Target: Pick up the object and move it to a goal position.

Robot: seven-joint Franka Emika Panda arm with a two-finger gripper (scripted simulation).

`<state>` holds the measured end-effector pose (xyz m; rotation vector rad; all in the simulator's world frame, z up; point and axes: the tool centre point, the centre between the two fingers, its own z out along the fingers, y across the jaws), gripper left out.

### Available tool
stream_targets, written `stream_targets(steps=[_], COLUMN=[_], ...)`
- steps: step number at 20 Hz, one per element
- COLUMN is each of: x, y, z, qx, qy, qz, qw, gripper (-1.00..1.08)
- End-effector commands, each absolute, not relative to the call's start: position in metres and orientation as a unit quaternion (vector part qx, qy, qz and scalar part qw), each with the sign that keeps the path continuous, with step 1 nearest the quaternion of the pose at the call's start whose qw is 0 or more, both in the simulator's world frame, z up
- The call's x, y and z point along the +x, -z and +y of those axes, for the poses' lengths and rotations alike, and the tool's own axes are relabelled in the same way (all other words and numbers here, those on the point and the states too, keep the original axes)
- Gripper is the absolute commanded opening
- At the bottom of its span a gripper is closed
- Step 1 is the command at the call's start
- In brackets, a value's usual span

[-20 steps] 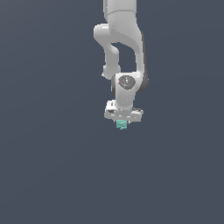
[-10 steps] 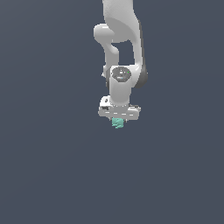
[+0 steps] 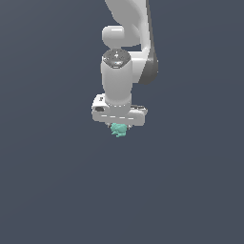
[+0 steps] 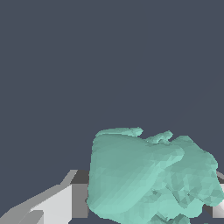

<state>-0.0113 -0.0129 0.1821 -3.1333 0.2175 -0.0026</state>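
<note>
right now the small mint-green lumpy figurine-like object (image 3: 118, 130) sits tucked under the white pincer (image 3: 119, 125) of the white robot arm (image 3: 125, 57), with only its lower part peeking out below the pincer body in the exterior view. in the wrist view the object (image 4: 148, 175) fills the space between a pale finger (image 4: 57, 203) on one side and a sliver of the other finger (image 4: 218, 205) at the frame's edge — the pincer is closed down to the width of the object and seems to have hold of it, though the contact faces themselves are hidden.

the grip is the worry. the object's surface is bumpy with small protrusions, so the fingers probably bear on a few high points rather than flat faces — a quick swing or a sudden stop could let it pivot or slide out. it also bulges well past the near finger in the wrist view, so the hold may be off-centre, which would favour twisting.

no goal marker shows in either view, and the plain dark grey background (image 3: 47, 190) gives no clue to height — i cannot tell whether the object is clear of any surface.
</note>
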Motion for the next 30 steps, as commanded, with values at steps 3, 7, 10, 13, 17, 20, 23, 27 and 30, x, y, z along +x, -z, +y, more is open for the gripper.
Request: stream_targets(steps=[3, 7, 10, 13, 17, 20, 23, 27, 30], x=[0.007, 0.022, 0.032, 0.042, 0.053, 0.061, 0.068, 0.077, 0.082], y=[-0.224, -0.257, -0.279, -0.299, -0.323, -0.339, -0.353, -0.369, -0.379], z=[-0.035, -0.052, -0.064, -0.074, -0.087, -0.095, -0.103, -0.111, -0.117], qx=[-0.998, -0.998, -0.998, -0.998, -0.998, -0.998, -0.998, -0.998, -0.998], qy=[0.000, 0.000, 0.000, 0.000, 0.000, 0.000, 0.000, 0.000, 0.000], qz=[0.069, 0.069, 0.069, 0.069, 0.069, 0.069, 0.069, 0.069, 0.069], qw=[0.000, 0.000, 0.000, 0.000, 0.000, 0.000, 0.000, 0.000, 0.000], gripper=[-1.00, -1.00, -1.00, -1.00, -1.00, -1.00, -1.00, -1.00, -1.00])
